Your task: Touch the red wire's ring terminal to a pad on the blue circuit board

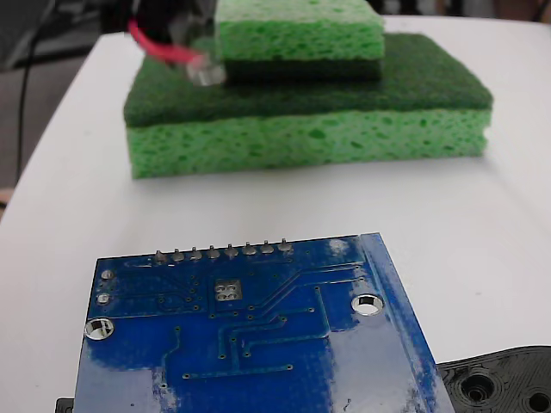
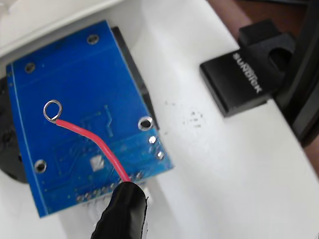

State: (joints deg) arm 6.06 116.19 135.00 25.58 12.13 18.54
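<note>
Overhead, red wire above blue circuit board, white table, green sponges, jaws' state indiscernible.

White table: blue circuit board, black holed part (partly under it), green sponge.

Count: 1 blue circuit board, 1 red wire with 1 ring terminal, 2 stacked green sponges, 1 black plastic part, 1 black block.

The gripper shows in the wrist view only as a rounded black tip. It looks wrapped in glossy, wrinkled black tape.
</note>
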